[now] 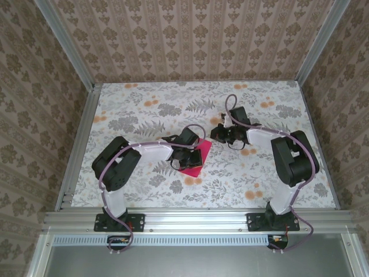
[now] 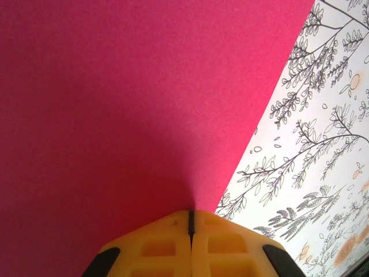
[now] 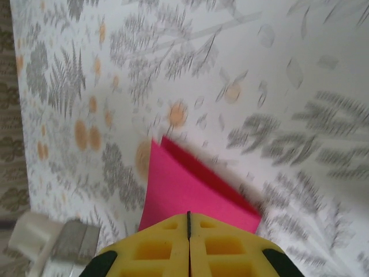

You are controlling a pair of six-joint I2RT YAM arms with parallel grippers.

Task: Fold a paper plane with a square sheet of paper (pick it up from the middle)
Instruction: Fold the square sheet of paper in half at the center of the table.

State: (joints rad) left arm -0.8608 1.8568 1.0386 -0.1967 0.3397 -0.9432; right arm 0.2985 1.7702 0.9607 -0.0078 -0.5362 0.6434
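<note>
The square sheet of paper (image 1: 194,162) is magenta-red and lies left of the table's middle, partly under my left gripper (image 1: 185,151). In the left wrist view the paper (image 2: 115,104) spreads out from my left gripper (image 2: 191,212), whose yellow jaws are shut on it, with a shadowed crease running from the tips. My right gripper (image 1: 211,137) sits at the sheet's far right corner. In the blurred right wrist view, my right gripper (image 3: 188,213) is shut. The paper (image 3: 184,184) rises from its tips as a folded flap in two layers.
The floral tablecloth (image 1: 144,109) covers the table. Aluminium frame rails (image 1: 78,144) and patterned walls close it in on the left, right and far sides. A pale grey block (image 3: 46,242) lies low on the left in the right wrist view.
</note>
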